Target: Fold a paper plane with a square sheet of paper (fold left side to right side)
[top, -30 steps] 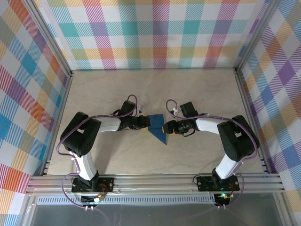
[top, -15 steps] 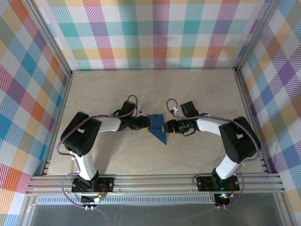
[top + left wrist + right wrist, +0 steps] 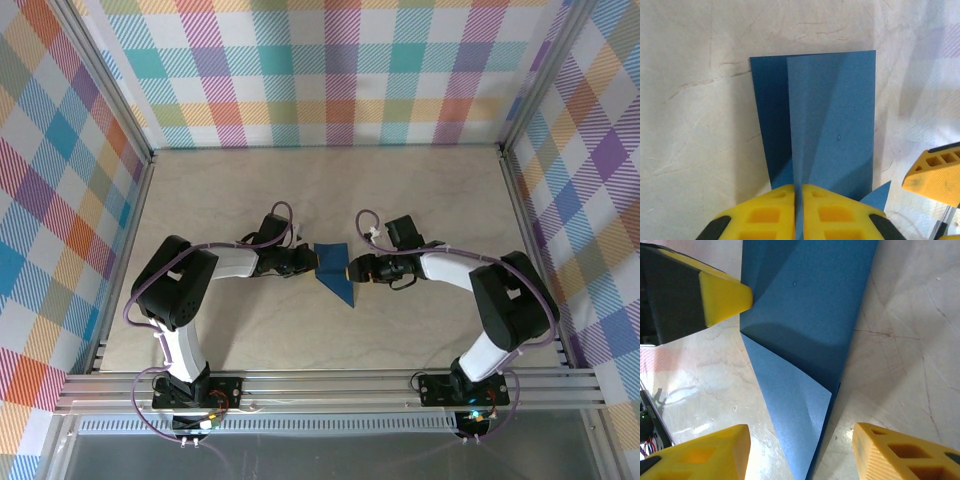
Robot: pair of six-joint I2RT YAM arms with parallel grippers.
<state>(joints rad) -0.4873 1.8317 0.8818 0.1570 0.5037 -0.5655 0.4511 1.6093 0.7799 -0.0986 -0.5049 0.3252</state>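
Note:
The dark-blue sheet of paper (image 3: 333,272) lies at the table's middle, folded into a narrow pointed paper plane shape with its tip toward the near right. In the left wrist view one layer of the paper (image 3: 832,115) stands up as a thin ridge. My left gripper (image 3: 798,187) is shut on that ridge, and from above it (image 3: 312,262) sits at the paper's left edge. My right gripper (image 3: 800,440) stands open, one yellow finger on each side of the paper's pointed end (image 3: 810,305), touching nothing. From above it (image 3: 350,270) is at the paper's right edge.
The beige marbled table (image 3: 420,190) is walled by checked panels on three sides. A metal rail (image 3: 330,390) runs along the near edge by the arm bases. My right gripper's yellow finger (image 3: 935,172) shows at the lower right of the left wrist view.
My left gripper has closed on the paper's raised layer. Both arms have stayed almost where they were, and the right gripper has stayed open.

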